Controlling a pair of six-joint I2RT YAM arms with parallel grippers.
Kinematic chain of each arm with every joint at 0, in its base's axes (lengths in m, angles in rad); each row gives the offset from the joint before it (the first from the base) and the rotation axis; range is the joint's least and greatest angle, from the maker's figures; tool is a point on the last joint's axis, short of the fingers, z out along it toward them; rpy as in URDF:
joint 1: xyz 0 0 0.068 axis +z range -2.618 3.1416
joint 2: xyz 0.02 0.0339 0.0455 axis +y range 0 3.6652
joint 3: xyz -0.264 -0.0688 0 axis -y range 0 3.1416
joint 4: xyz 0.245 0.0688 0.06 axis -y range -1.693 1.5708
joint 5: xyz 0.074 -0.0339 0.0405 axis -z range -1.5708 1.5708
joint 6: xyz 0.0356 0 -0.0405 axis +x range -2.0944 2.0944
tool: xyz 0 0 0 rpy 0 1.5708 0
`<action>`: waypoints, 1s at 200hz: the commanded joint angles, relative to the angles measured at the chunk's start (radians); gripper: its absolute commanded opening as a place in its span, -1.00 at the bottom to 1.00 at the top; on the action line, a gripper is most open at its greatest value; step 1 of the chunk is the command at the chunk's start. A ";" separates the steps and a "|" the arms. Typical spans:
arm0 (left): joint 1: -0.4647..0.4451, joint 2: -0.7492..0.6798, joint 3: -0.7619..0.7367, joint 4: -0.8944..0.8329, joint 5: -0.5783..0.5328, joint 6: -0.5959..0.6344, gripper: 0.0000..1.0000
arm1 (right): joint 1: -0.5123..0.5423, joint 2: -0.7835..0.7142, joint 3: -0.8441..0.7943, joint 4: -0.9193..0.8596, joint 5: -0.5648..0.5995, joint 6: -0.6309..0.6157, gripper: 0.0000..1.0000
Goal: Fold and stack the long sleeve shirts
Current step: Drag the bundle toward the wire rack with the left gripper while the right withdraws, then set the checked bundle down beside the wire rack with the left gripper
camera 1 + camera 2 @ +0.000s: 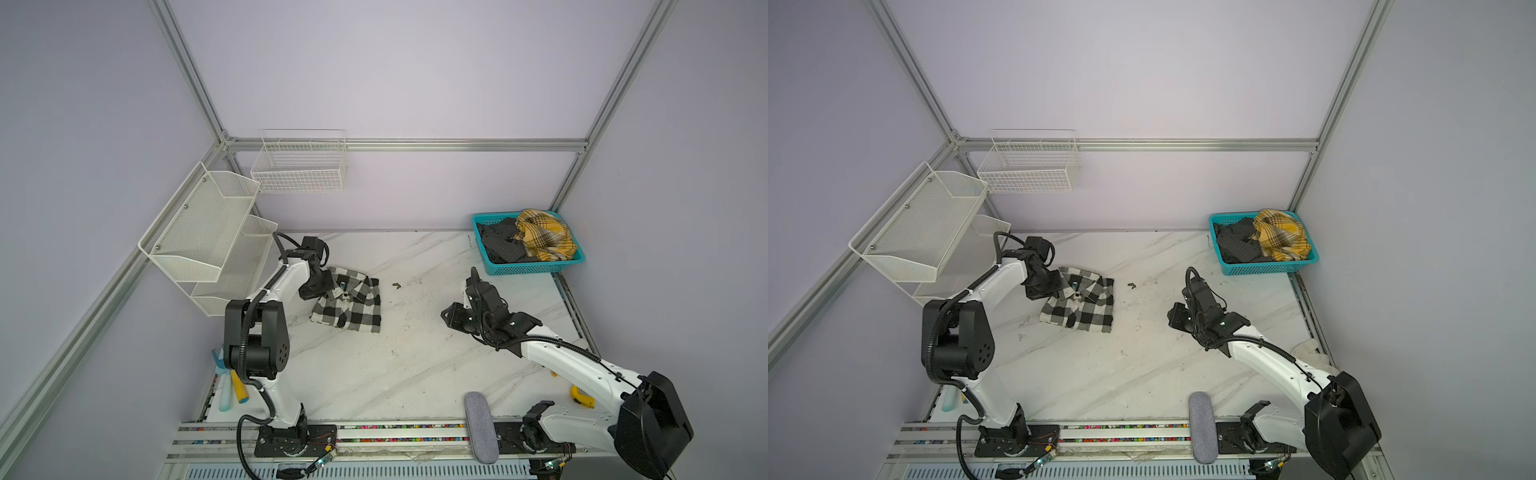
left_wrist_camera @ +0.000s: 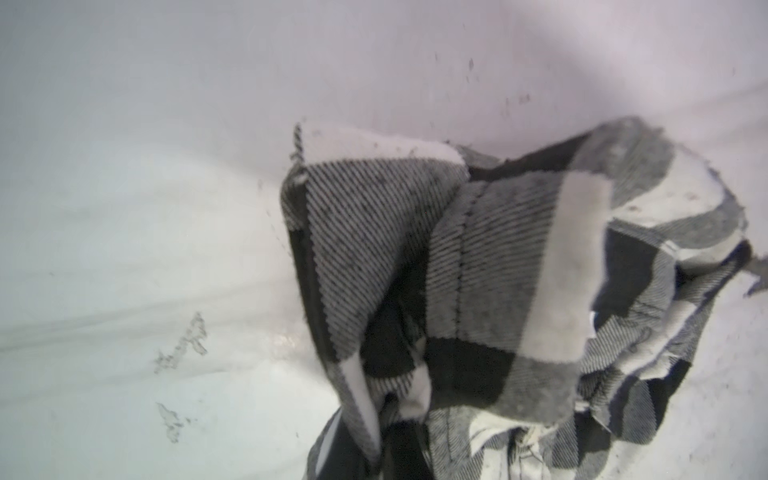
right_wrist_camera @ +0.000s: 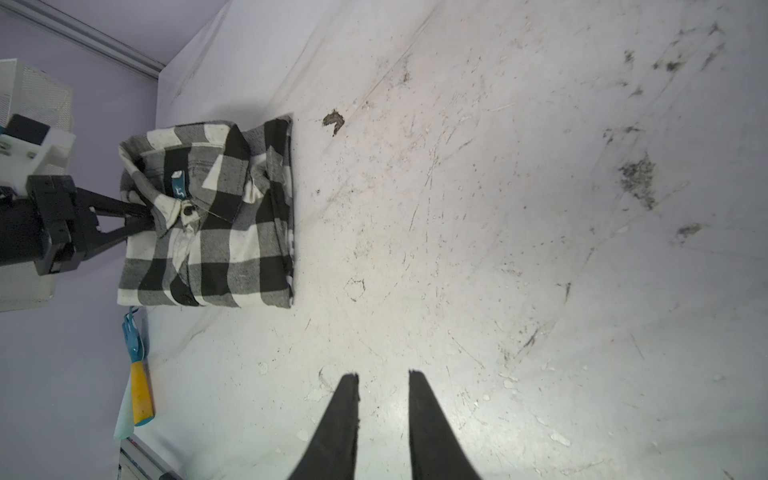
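The table (image 1: 415,374) is white marble, scuffed and mostly bare. A mesh rack (image 1: 199,232) hangs on the left wall. At the far right corner stands a teal basket (image 1: 536,268) holding two crumpled garments, the yellow shirt (image 1: 544,235) and the grey shirt (image 1: 498,243), both unfolded.

The check shirt (image 1: 353,309) lies far left on the table, already folded into a neat rectangle with its front up and its collar (image 3: 174,208) toward the far side. It is well apart from the basket.

The left gripper (image 3: 143,214) reaches in from the shirt's left edge, its jaws clenched on a pinch of cloth just beside the collar. The left wrist view shows that cloth bunched up close to the camera. The right gripper (image 3: 383,376) hovers over bare table at middle right, jaws slightly apart and grasping nothing.

The step in hand looks like the last tidy or placement of the first folded shirt, which would start the stack. Next, the left jaws should let go without dragging the collar or upsetting the fold. The right arm, nearer the basket, is best placed to fetch the next shirt and spread it on the open middle.
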 commanded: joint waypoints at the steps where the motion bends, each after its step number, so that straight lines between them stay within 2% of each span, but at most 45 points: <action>1: 0.032 0.065 0.188 -0.012 -0.072 0.046 -1.00 | -0.007 0.020 -0.001 0.043 -0.012 -0.010 -0.51; 19: 0.043 0.133 0.286 -0.024 -0.097 0.072 -1.00 | -0.008 0.049 0.000 0.063 -0.017 -0.017 -0.51; 61: 0.073 0.290 0.532 -0.057 -0.245 0.167 -1.00 | -0.008 0.132 0.015 0.099 -0.035 -0.028 -0.52; 97: 0.122 0.410 0.721 -0.082 -0.272 0.226 -1.00 | -0.007 0.192 0.016 0.108 -0.031 -0.044 -0.53; 126: 0.152 0.474 0.800 -0.083 -0.263 0.242 -1.00 | -0.008 0.230 0.018 0.109 -0.035 -0.053 -0.55; 132: 0.156 0.490 0.816 -0.083 -0.257 0.247 -0.82 | -0.007 0.235 0.020 0.111 -0.035 -0.054 -0.55; 148: 0.164 0.520 0.852 -0.085 -0.268 0.252 -0.07 | -0.006 0.247 0.025 0.110 -0.041 -0.060 -0.55; 157: 0.170 0.530 0.868 -0.082 -0.262 0.252 0.15 | -0.008 0.249 0.029 0.104 -0.043 -0.058 -0.56; 169: 0.177 0.536 0.891 -0.077 -0.245 0.248 0.25 | -0.008 0.243 0.032 0.097 -0.043 -0.056 -0.56; 200: 0.177 0.497 0.900 -0.078 -0.145 0.218 0.28 | -0.008 0.208 0.032 0.079 -0.037 -0.046 -0.56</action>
